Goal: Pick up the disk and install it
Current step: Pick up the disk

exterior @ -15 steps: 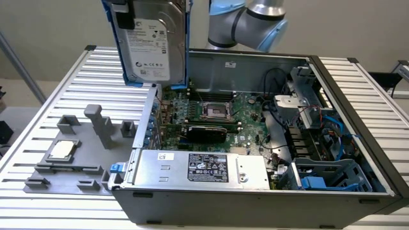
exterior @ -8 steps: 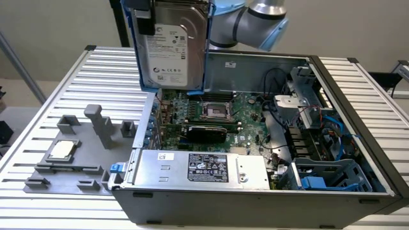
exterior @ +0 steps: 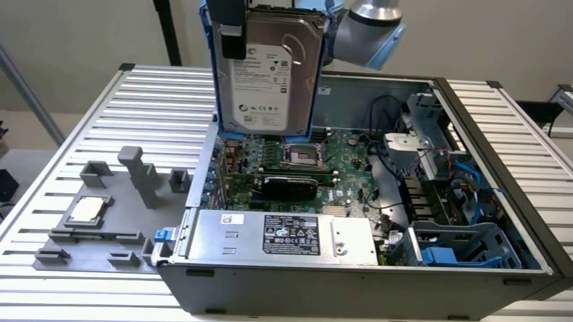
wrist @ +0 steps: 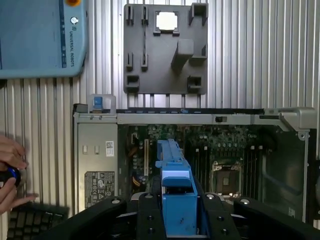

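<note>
Gripper (wrist: 177, 222): clamped on the disk's broad front and back faces, with black fingers (wrist: 146, 215) pressed against either side.
Disk (exterior: 268, 67): hangs upright from the gripper, its white label facing the exterior camera and its lower edge in the air.
Computer case (exterior: 358, 285): open, directly beneath the gripper, with the motherboard (exterior: 309, 164) under the held disk.
Power supply (exterior: 286, 235): inside the case, lower than the gripper and apart from it.
Blue drive bay (exterior: 461, 248): in a corner of the case, well apart from the gripper.
Grey fixture (exterior: 98, 231): outside the case on the slatted table (exterior: 161, 94), well apart from the gripper; a square silver chip (exterior: 88, 210) sits in it.
Person's hand (wrist: 10, 172): beside a keyboard (wrist: 32, 220), well away from the gripper.
</note>
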Available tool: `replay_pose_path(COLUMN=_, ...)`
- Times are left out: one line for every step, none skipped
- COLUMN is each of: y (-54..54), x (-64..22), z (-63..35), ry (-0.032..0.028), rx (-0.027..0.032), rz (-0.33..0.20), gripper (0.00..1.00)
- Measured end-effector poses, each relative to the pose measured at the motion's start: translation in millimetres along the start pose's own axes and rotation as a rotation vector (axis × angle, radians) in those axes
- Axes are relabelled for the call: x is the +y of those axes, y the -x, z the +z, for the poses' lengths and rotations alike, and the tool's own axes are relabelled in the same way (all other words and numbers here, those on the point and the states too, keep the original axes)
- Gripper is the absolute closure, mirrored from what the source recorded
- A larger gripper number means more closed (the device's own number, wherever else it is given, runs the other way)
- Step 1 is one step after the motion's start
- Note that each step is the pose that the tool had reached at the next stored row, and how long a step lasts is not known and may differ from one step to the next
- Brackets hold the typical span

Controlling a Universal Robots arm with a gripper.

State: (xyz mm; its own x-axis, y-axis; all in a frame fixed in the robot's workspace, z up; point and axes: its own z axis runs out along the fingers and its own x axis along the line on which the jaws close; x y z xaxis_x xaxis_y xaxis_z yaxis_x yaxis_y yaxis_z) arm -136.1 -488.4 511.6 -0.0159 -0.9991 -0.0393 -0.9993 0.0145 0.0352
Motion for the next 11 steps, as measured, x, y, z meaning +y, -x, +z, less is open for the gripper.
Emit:
replay_pose_path(y=-1.9, x=-1.9, z=0.1, ry=-0.0001, rx=0.0000, rz=0.000, gripper=0.67)
replay_pose_path(y=-3.9, x=-3.8, z=0.1, ry=0.0000, rx=0.0000, rz=0.000, gripper=0.67)
replay_pose_path(y=-5.7, x=-5.3, z=0.2, ry=0.0000, rx=0.0000, rz=0.000, gripper=0.67)
replay_pose_path(y=-7.6, x=-6.9, z=0.3, ry=-0.0001, rx=-0.0001, rz=0.000, gripper=0.67)
replay_pose_path(y=-9.5, x=-8.6, z=0.3, ry=-0.0001, rx=0.0000, rz=0.000, gripper=0.67)
replay_pose_path(y=-11.4, x=-10.8, z=0.4, ry=-0.0001, rx=0.0001, rz=0.000, gripper=0.67)
replay_pose_path(y=-13.5, x=-13.7, z=0.5, ry=-0.0001, rx=0.0000, rz=0.000, gripper=0.67)
replay_pose_path(y=-15.5, x=-16.6, z=0.6, ry=-0.0001, rx=0.0000, rz=0.000, gripper=0.67)
replay_pose_path(y=-17.2, x=-20.1, z=0.5, ry=-0.0001, rx=0.0001, rz=0.000, gripper=0.67)
replay_pose_path(y=-18.9, x=-24.8, z=0.3, ry=0.0000, rx=0.0001, rz=0.000, gripper=0.67)
replay_pose_path(y=-20.3, x=-29.3, z=0.1, ry=-0.0001, rx=0.0000, rz=0.000, gripper=0.67)
